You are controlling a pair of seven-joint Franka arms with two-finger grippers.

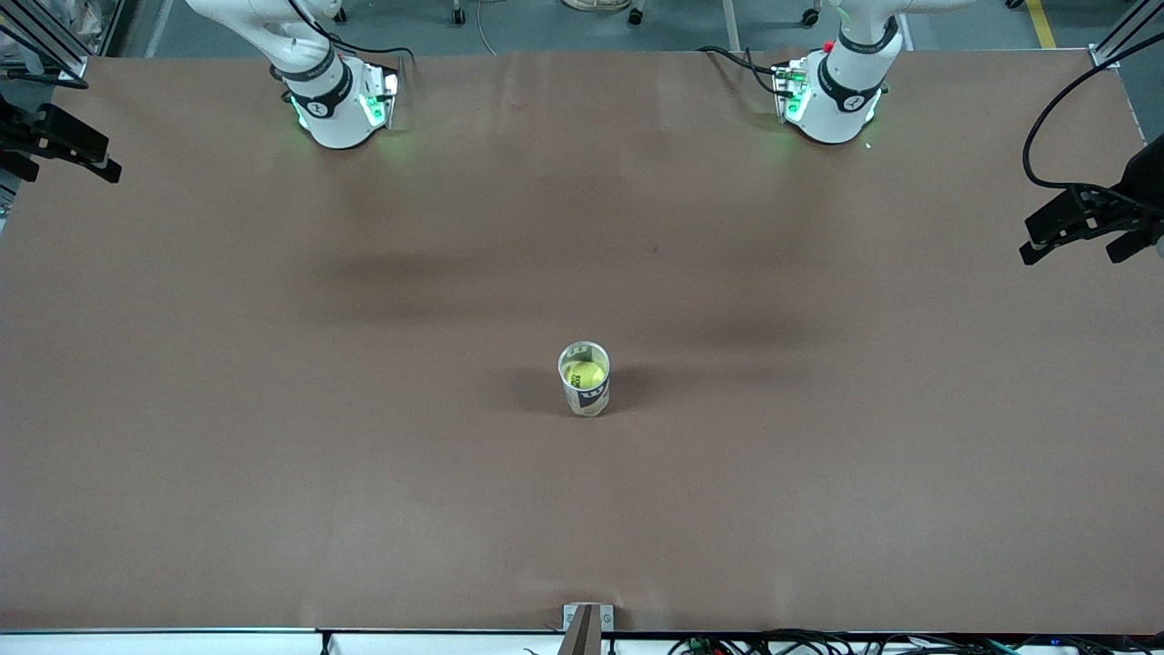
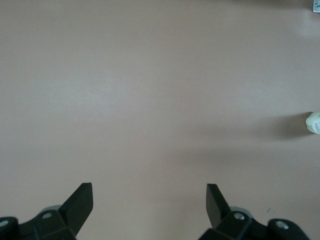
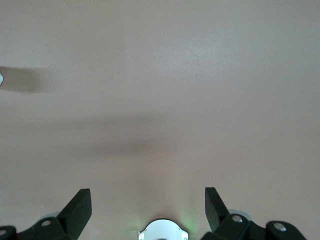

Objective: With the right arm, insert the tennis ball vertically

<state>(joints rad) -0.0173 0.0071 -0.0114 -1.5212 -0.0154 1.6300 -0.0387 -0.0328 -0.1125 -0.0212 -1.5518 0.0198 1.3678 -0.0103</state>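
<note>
Our tennis ball (image 1: 585, 372) sits in the upright can (image 1: 584, 397). Our left gripper (image 2: 149, 195) and right gripper (image 3: 148, 200) hang spread over bare tabletop (image 1: 273, 455), holding nothing.

both grippers, left (image 2: 149, 200) & right (image 3: 148, 202), open, high over table (arms waiting)

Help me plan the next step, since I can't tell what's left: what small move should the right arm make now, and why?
Probably none beyond staying parked. The yellow-green tennis ball already sits inside the upright clear plastic can on the brown table. The right gripper hangs open and empty over bare table, as does the left gripper, so the insertion looks done.
</note>
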